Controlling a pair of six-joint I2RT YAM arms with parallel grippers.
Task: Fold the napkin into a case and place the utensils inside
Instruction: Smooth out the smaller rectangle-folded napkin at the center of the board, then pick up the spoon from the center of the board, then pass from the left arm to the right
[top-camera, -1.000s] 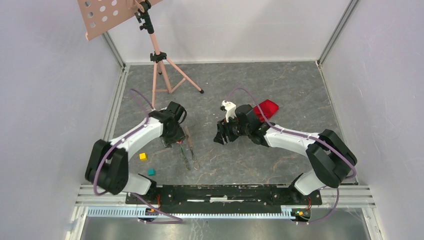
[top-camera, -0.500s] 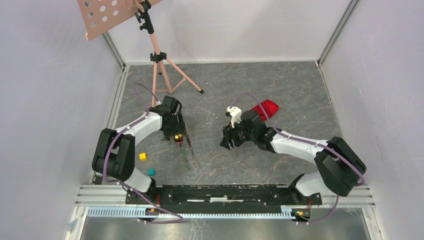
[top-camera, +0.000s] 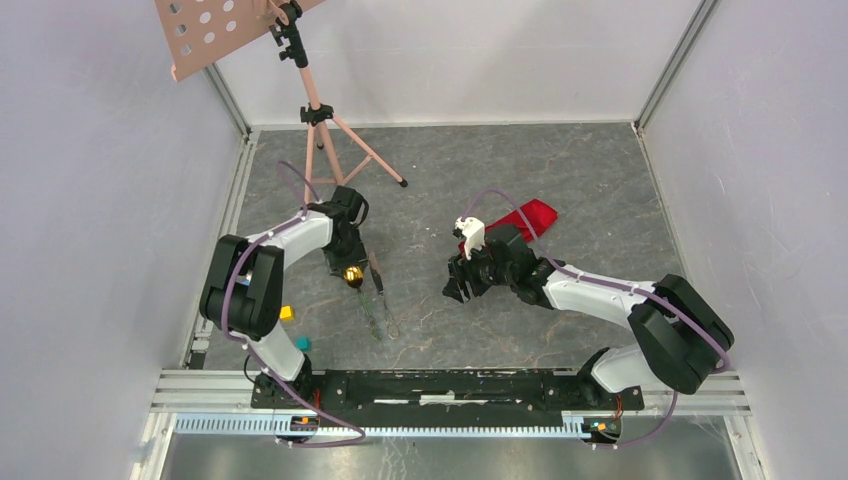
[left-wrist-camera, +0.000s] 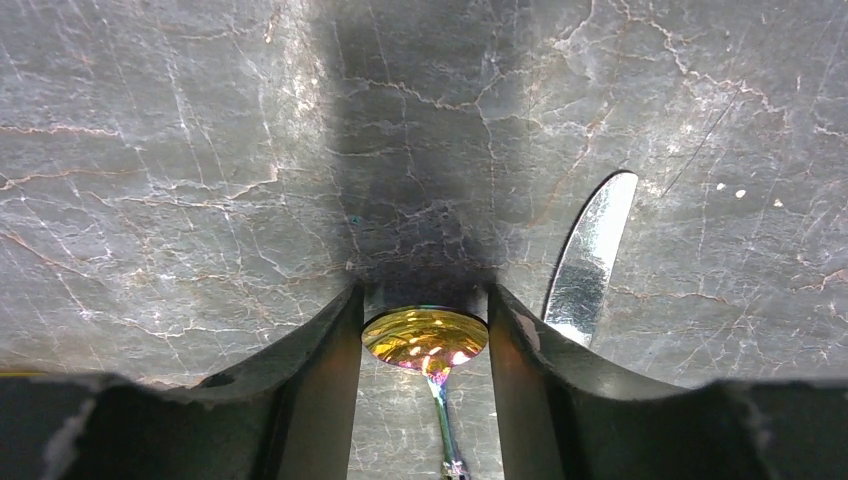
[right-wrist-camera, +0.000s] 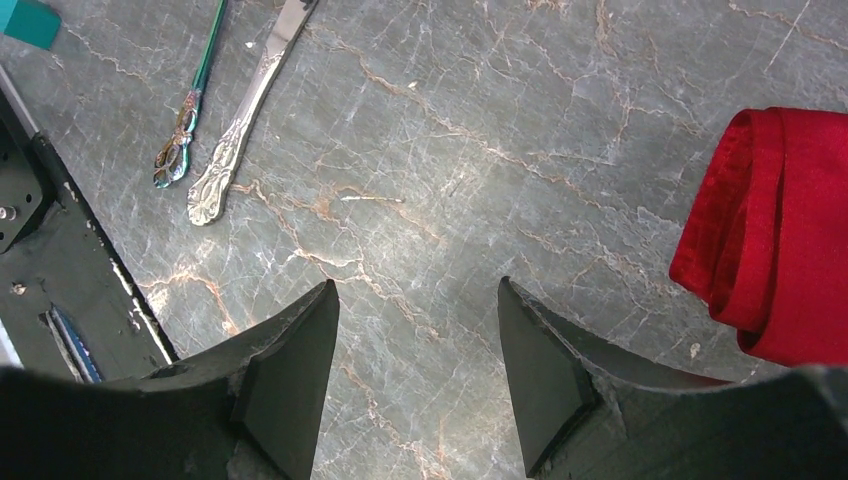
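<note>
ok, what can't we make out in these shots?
- Spoon handle: left wrist view, cut off by the bottom edge.
- Knife handle: left wrist view, behind a finger.
- Napkin folds: right wrist view, cut off by the right edge; top view, right arm covers its near end.
- Green utensil type: right wrist view, head cut off by the top edge; too small in the top view.

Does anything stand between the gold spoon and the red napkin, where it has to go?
Yes. Seen from above, the right gripper sits roughly between the spoon and the napkin, low over the table.
</note>
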